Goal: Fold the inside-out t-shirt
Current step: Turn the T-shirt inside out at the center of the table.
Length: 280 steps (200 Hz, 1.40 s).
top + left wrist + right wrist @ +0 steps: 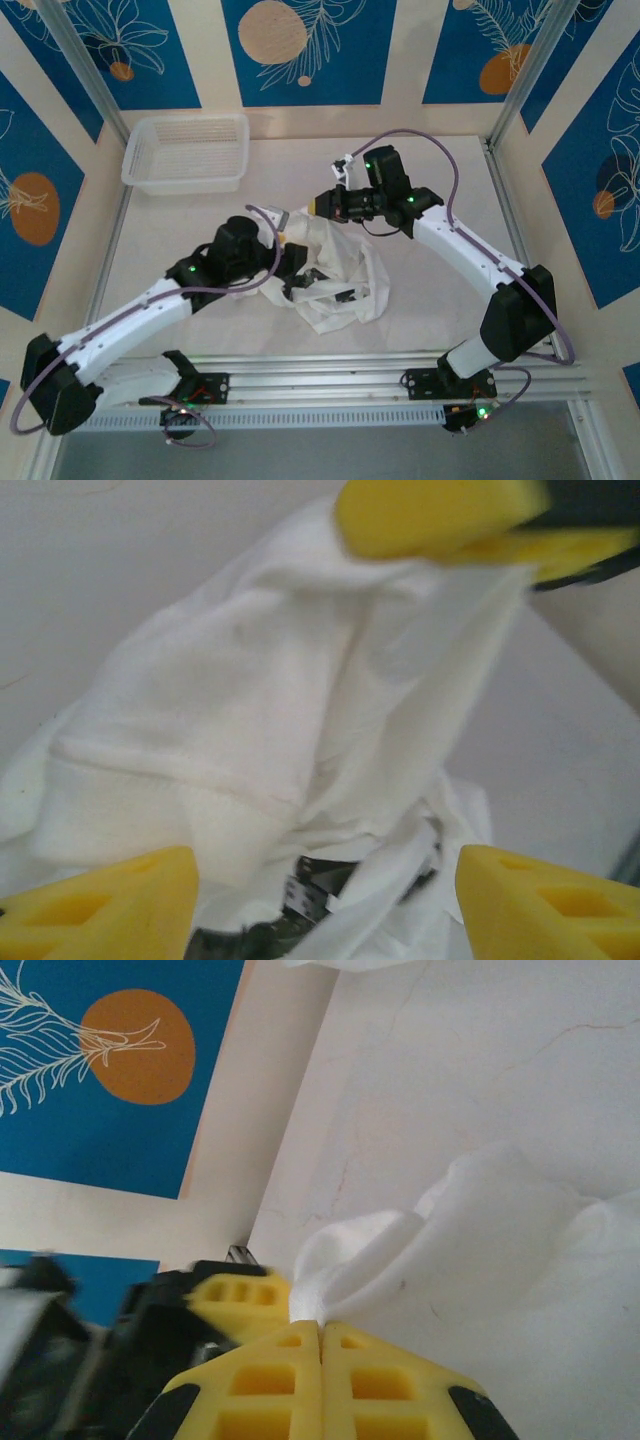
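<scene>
The inside-out t-shirt [340,280] lies crumpled in the middle of the table, one part of it lifted. My right gripper [318,207] is shut on that lifted fold; its closed yellow fingertips [320,1325] pinch white cloth [470,1230]. My left gripper [293,235] sits just left of it, partly over the shirt. In the left wrist view its yellow fingers [100,910] stand wide apart and open [325,910], with the shirt [250,710] hanging in front and over the gap. The right gripper's fingers [440,520] show at the top of that view.
A white mesh basket [186,122] stands at the back left of the table. Aluminium frame posts [85,65] rise at the back corners, and a rail [320,385] runs along the near edge between the arm bases.
</scene>
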Tool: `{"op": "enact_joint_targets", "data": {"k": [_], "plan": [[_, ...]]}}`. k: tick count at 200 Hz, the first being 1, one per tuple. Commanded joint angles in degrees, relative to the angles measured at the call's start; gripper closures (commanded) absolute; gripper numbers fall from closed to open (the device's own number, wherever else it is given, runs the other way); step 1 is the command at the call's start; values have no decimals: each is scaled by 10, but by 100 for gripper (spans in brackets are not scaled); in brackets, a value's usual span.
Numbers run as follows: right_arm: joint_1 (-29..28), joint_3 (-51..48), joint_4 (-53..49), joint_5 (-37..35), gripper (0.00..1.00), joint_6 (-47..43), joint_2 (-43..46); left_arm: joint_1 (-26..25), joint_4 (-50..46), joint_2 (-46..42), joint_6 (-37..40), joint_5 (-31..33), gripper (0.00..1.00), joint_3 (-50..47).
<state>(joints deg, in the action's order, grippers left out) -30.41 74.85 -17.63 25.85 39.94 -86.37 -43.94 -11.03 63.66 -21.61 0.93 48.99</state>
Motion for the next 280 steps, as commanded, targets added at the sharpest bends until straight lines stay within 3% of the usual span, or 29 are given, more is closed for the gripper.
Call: {"op": "enact_joint_targets", "data": {"k": [1,27,44,56,69,78,109,123,135,148,167,180,196,218,236,244,263,280], "plan": [[-12,30,-16,2,100,7,13,-6,14,65,-45,102,29,19],[-21,31,-18,-1,100,11,15,8,-5,151,-84,125,22,76],[-25,31,-18,7,100,15,16,32,8,191,-100,83,25,101],[-23,30,-19,8,100,20,19,52,51,205,-100,7,41,100],[-9,22,-21,-3,100,37,25,67,110,205,-91,-92,80,91],[12,11,-24,-15,100,51,29,73,138,197,-86,-156,100,88],[129,-39,-30,-3,96,45,-11,89,205,151,-156,-384,100,99],[140,-11,-91,-5,92,-14,-59,90,189,143,-196,-435,100,122],[134,11,-125,-6,87,-40,-73,92,119,137,-197,-425,100,144],[132,-11,-97,-16,81,-26,-35,101,61,131,-187,-399,100,149],[144,-88,-50,-71,69,13,72,124,74,123,-199,-389,100,116],[135,-154,-17,-115,68,25,159,136,84,124,-213,-392,100,100],[76,-232,17,-181,69,28,254,144,71,131,-213,-388,100,98],[-56,-339,90,-273,69,57,342,145,68,140,-212,-391,100,103],[-123,-380,134,-325,68,86,346,145,65,143,-212,-391,100,109],[-136,-389,159,-331,61,91,332,145,66,141,-214,-390,100,110],[-134,-378,203,-321,45,84,280,144,61,138,-213,-390,100,114],[-114,-350,241,-285,43,86,219,145,50,136,-210,-391,100,118]]}}
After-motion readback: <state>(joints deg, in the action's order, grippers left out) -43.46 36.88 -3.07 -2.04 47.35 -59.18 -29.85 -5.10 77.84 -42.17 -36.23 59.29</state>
